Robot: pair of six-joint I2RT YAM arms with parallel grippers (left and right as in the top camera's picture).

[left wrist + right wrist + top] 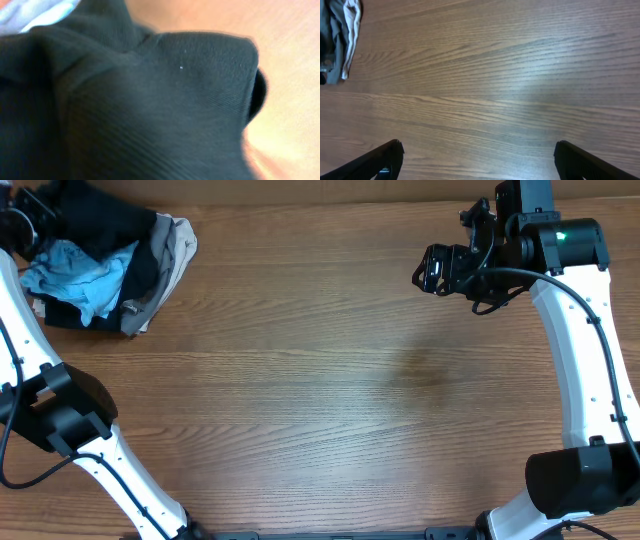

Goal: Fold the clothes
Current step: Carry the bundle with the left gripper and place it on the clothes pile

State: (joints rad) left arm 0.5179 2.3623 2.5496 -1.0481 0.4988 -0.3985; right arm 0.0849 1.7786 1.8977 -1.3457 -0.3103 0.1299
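Table is wood, carrying one heap of clothing at its far left corner. Black garment hangs from the left tool over that heap, not yet folded, and overlaps a light-blue T-shirt and a beige garment. Left tool is above the heap. Black cloth fills its wrist view and hides the fingers, which are opening to let it go. Right tool hangs well apart over bare wood, fingers spread wide, holding nothing. Risk: a later lift may drag the T-shirt along, since the layers overlap. A thin pinch of cloth may also slip.
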